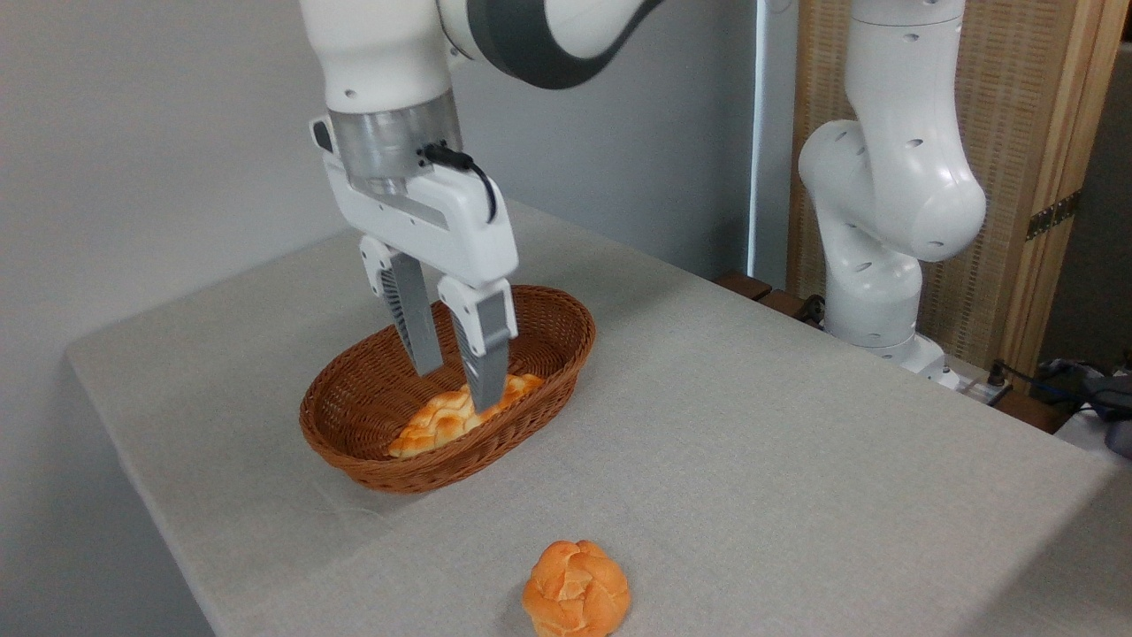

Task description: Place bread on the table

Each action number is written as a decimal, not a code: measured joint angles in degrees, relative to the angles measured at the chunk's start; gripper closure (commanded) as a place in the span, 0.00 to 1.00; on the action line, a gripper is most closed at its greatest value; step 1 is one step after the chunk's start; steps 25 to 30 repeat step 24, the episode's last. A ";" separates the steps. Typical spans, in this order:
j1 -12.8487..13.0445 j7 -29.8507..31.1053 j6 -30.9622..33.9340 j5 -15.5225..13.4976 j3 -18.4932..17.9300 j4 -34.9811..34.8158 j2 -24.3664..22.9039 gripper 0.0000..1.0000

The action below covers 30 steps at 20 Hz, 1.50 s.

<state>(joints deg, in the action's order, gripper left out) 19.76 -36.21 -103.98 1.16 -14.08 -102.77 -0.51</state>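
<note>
Near the table's left edge: brown oval wicker basket (371, 451), with lumpy golden bread pieces (442, 420) inside.
Gripper: white two-finger gripper (455, 380), held above basket; jaws parted, grey fingers (486, 372) above bread there, nothing grasped.
Front edge of grey-beige cloth table (752, 425): small round golden-orange bun (577, 591), lying alone, well apart from basket.
</note>
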 measured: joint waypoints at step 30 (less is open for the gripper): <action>-16.91 0.45 0.00 0.00 17.49 1.19 -0.19 0.00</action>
